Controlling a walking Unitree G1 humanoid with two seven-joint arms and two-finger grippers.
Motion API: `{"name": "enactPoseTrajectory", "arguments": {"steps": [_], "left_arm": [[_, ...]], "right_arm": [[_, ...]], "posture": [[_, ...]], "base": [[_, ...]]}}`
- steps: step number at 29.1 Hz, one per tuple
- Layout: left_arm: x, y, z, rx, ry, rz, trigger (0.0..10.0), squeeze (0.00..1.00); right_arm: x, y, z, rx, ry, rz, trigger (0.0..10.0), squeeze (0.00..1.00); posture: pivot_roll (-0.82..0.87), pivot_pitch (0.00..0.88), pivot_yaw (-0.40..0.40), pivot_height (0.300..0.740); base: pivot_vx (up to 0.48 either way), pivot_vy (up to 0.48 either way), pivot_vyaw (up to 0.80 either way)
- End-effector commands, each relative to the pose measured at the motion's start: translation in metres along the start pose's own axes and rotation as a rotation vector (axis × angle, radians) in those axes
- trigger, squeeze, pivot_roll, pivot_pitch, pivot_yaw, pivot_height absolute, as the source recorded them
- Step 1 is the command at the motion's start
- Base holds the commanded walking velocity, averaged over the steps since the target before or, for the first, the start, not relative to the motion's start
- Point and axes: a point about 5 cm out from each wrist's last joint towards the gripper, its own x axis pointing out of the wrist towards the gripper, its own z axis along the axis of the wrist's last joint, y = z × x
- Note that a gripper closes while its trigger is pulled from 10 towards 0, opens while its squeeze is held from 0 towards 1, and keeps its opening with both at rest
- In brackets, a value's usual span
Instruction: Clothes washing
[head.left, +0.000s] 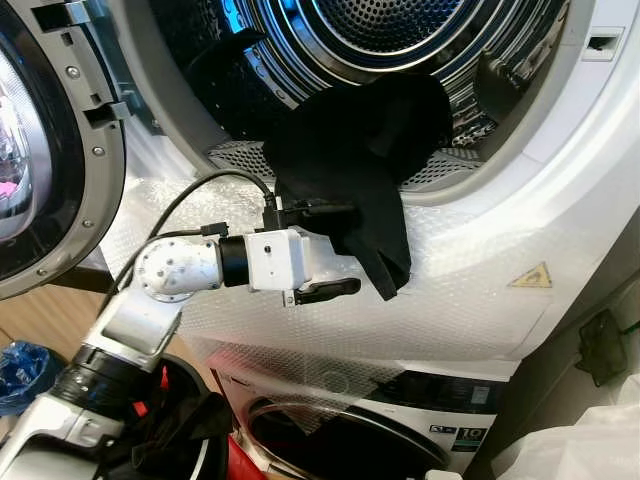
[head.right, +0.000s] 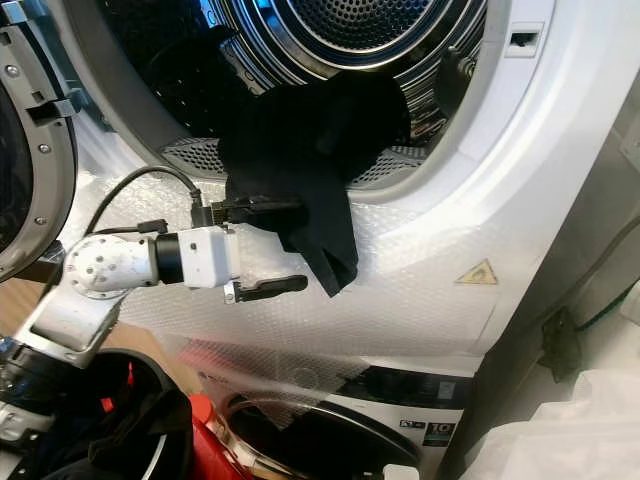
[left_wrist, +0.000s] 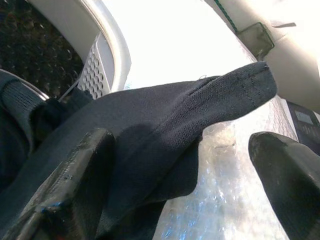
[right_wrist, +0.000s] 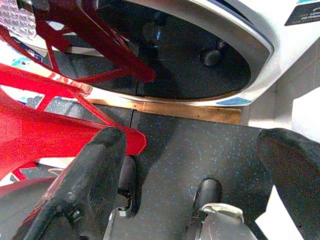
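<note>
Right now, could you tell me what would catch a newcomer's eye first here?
The black garment draped over the lip of the open upper drum, half in, half hanging down the white front. The left claw sits at its hanging edge, fingers open around the fabric. Below, red plastic stands before the lower machine's dark door.

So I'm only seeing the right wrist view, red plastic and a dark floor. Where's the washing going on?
Observer: Higher up. A black garment hangs over the lip of the open upper drum.
Operator: Is a gripper on it?
Observer: The left gripper is at its hanging edge, fingers open, cloth between them.
Operator: And the door?
Observer: The door is swung open to the robot's left.
</note>
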Motion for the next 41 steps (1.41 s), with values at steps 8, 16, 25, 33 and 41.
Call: {"name": "enactPoseTrajectory", "arguments": {"steps": [8,16,25,33,41], "left_arm": [[0.002,0.002,-0.006,0.059,0.045,0.009,10.0,0.00],[0.012,0.011,-0.011,0.105,0.074,0.076,5.2,0.00],[0.016,0.013,-0.015,0.088,0.073,0.107,0.0,0.00],[0.012,0.023,-0.014,0.044,0.052,0.173,0.0,0.00],[0.005,0.038,-0.015,-0.053,0.027,0.287,0.0,0.00]], "right_arm": [[0.001,0.008,0.001,0.010,-0.002,0.016,10.0,0.00],[0.000,0.006,0.001,0.014,-0.006,0.012,10.0,0.00],[-0.001,0.005,-0.004,0.021,0.003,0.006,10.0,0.00],[0.000,0.004,0.000,0.024,-0.003,0.001,10.0,0.00],[0.000,0.004,0.001,0.019,-0.005,0.006,10.0,0.00]], "posture": [[0.19,0.000,0.089,0.740],[0.17,0.000,0.095,0.740],[0.16,0.000,0.098,0.740],[0.17,0.000,0.090,0.740],[0.18,0.000,0.085,0.740]], "base": [[0.000,0.000,0.00],[0.000,0.000,0.00],[0.000,0.000,0.00],[0.000,0.000,0.00],[0.000,0.000,0.00]]}}
